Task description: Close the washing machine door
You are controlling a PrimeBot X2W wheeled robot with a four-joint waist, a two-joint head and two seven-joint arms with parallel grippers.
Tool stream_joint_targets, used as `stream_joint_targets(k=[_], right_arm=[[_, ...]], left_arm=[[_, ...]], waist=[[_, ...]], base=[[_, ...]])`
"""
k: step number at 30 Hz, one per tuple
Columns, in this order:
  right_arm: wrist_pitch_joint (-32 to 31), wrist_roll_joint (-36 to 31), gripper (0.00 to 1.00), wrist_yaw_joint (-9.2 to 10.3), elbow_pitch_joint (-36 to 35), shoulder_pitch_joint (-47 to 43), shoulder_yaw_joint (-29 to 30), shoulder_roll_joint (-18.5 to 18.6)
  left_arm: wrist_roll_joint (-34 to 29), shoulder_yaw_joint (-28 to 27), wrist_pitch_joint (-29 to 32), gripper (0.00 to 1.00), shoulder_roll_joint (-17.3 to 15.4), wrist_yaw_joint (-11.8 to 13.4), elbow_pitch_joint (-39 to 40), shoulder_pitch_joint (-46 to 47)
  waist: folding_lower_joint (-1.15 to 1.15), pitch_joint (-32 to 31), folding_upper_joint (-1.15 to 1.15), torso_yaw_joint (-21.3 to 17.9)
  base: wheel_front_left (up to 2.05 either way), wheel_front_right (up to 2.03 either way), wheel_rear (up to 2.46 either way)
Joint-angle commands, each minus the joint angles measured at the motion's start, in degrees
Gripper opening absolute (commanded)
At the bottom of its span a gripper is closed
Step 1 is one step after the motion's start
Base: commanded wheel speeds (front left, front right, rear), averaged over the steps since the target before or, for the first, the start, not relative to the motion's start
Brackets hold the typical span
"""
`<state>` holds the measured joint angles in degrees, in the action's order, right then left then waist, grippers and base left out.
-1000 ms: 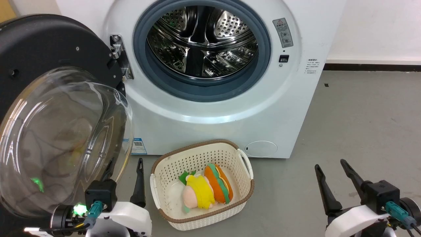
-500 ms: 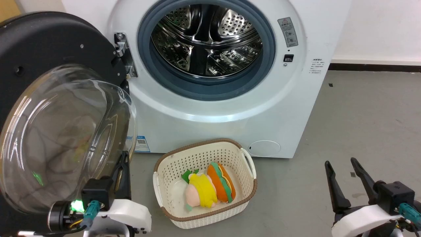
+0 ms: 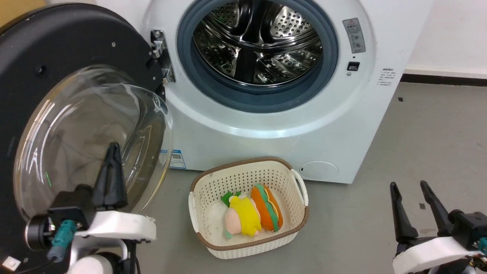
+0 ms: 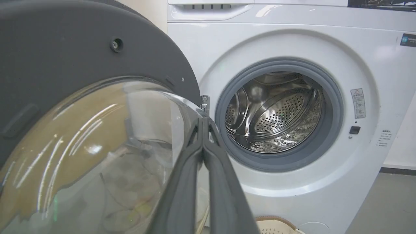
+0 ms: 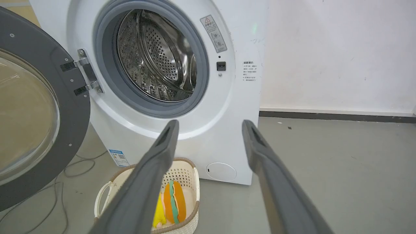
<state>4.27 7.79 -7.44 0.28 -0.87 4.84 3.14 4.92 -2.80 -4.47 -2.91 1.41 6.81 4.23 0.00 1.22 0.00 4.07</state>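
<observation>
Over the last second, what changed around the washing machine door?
The left gripper closed its fingers and rose in front of the washing machine door; contact cannot be told. The head camera turned, shifting the whole view. The door stayed open, the right gripper open and low, the basket in place.

Smooth grey floor (image 3: 426, 144); at two o'clock a white wall (image 3: 456, 34) meets it along a dark baseboard (image 3: 445, 78).
</observation>
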Motion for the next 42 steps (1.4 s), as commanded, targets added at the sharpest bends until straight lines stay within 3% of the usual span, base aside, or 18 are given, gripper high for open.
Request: stream_joint_targets(k=[1,12,19,33,42], right_arm=[[0.8,0.7,1.00,-0.02,-0.1,-0.7,0.5,-0.1],[2.1,2.8,1.00,-0.02,0.6,-0.4,2.7,-0.1],[3.2,4.6,1.00,-0.02,1.8,-0.5,4.4,-0.1],[4.8,7.6,1.00,-0.03,3.9,-0.5,6.7,-0.2],[5.9,9.4,1.00,-0.03,5.1,-0.6,8.4,-0.2]], left_arm=[[0.7,-0.6,-0.6,0.00,0.0,-0.4,1.0,1.6],[7.4,-6.1,-1.9,0.00,-0.3,-2.9,4.2,8.3],[13.5,-10.4,-2.3,0.00,-2.7,-4.1,3.8,13.8],[26.4,-19.0,3.1,0.00,-8.0,-3.0,-2.4,20.6],[36.8,-23.3,12.7,0.00,-11.5,-1.2,-12.6,22.8]], waist=[[0.00,0.2,0.00,0.5],[0.00,1.1,0.00,4.4],[0.00,1.6,0.00,8.3],[0.00,2.4,0.00,13.3],[0.00,3.0,0.00,15.0]], base=[[0.00,0.00,0.00],[0.00,0.00,0.00],[0.00,0.00,0.00],[0.00,0.00,0.00],[0.00,0.00,0.00]])
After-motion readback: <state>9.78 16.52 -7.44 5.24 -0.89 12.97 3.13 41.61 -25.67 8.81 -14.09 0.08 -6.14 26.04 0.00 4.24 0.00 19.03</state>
